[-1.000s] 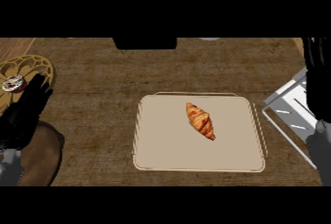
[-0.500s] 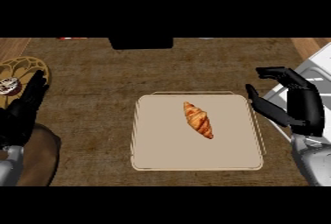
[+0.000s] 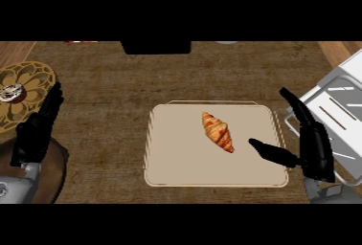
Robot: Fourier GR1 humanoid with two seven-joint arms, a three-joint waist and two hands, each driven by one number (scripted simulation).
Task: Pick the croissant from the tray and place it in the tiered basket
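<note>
Brown counter (image 3: 106, 95): right robot hand (image 3: 311, 148) had moved in lower over the tray's (image 3: 212, 177) right edge, fingers apart, thumb pointing at the croissant (image 3: 218, 132) lying just left, untouched, mid-tray. Left robot hand (image 3: 39, 129) rested open.

Right robot hand (image 3: 312, 146) spread open, thumb out; left robot hand (image 3: 39, 129) rests open, fingers up.

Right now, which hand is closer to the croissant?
The right hand. Its thumb reaches over the tray, just right of the croissant. The left hand rests open by the view's left edge, off the tray.
</note>
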